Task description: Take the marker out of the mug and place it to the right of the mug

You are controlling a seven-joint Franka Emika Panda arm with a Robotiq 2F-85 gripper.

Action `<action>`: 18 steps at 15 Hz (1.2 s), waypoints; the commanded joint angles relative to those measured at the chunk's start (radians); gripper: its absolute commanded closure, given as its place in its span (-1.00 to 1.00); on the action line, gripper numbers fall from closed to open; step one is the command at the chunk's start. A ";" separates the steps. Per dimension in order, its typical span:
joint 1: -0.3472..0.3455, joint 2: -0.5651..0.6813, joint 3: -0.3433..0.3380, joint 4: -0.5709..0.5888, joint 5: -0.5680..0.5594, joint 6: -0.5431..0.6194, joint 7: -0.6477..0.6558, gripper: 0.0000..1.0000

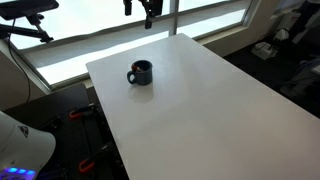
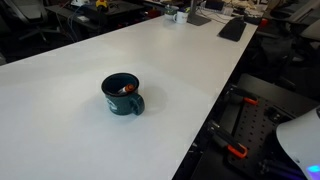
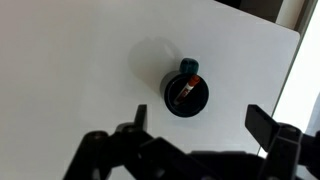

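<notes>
A dark teal-green mug (image 1: 140, 73) stands alone on the white table (image 1: 190, 110); an exterior view shows it closer (image 2: 122, 94). The red marker (image 2: 127, 88) leans inside it. From above, the wrist view shows the mug (image 3: 174, 100) with the marker (image 3: 186, 88) lying slantwise in it and the handle (image 3: 188, 66) pointing away. My gripper (image 3: 200, 118) hangs high above the mug, open, with nothing between its fingers (image 3: 262, 122). In an exterior view the gripper (image 1: 148, 10) sits at the top edge, well above the table.
The table's right edge (image 3: 296, 70) lies close to the mug in the wrist view. A dark keyboard (image 2: 232, 28) and small items lie at the table's far end. A window (image 1: 70, 40) runs behind the table. The white robot base (image 2: 300, 135) stands off the table.
</notes>
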 commanded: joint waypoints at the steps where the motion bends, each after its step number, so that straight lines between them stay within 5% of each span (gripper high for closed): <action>1: 0.001 0.045 0.014 0.007 -0.016 -0.007 0.051 -1.00; 18: 0.004 0.137 0.028 0.007 -0.037 -0.018 0.065 -1.00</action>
